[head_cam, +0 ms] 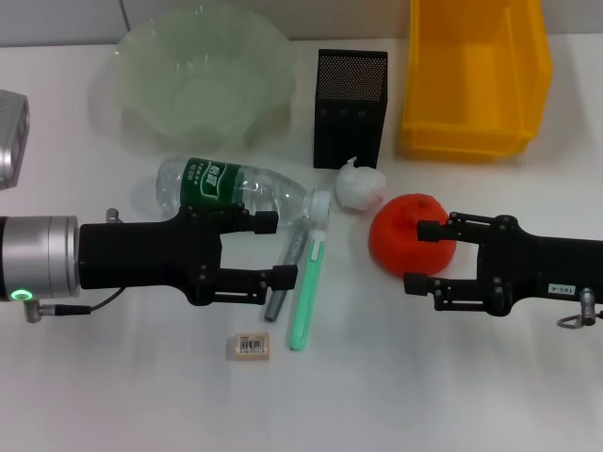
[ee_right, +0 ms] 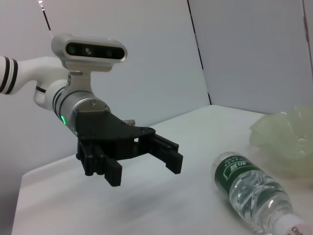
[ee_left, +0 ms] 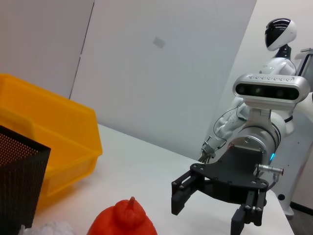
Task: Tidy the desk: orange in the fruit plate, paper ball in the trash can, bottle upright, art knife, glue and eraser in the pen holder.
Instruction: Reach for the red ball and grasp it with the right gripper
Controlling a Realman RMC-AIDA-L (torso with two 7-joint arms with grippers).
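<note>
I am holding my left jaws (head_cam: 274, 250) wide open above the table (head_cam: 113, 395), just beside the bottle (head_cam: 236, 187), which is lying on its side with its cap toward the paper ball (head_cam: 360, 187). My right jaws (head_cam: 426, 256) are standing wide open too, one finger in front of the orange (head_cam: 400, 231) and the other just off its near side; from the head view alone I cannot tell whether they are touching it.

The head view is giving me the whole layout: the fruit plate (head_cam: 203, 80) at the far left, the pen holder (head_cam: 350, 105) in the middle, the trash can (head_cam: 476, 75) at the far right, all three with nothing showing inside. Near my left jaws a grey pen-like stick (head_cam: 287, 273) and a green-and-white one (head_cam: 309, 294) are lying side by side, and the eraser (head_cam: 252, 346) is sitting alone closer to me.

My left wrist view is showing what the head view cannot: my right jaws (ee_left: 215, 205) hanging clear above the table, to the right of the orange. My right wrist view is showing my left jaws (ee_right: 142, 164) raised off the table as well, with the bottle (ee_right: 249, 193) and plate rim (ee_right: 288, 137) beyond.
</note>
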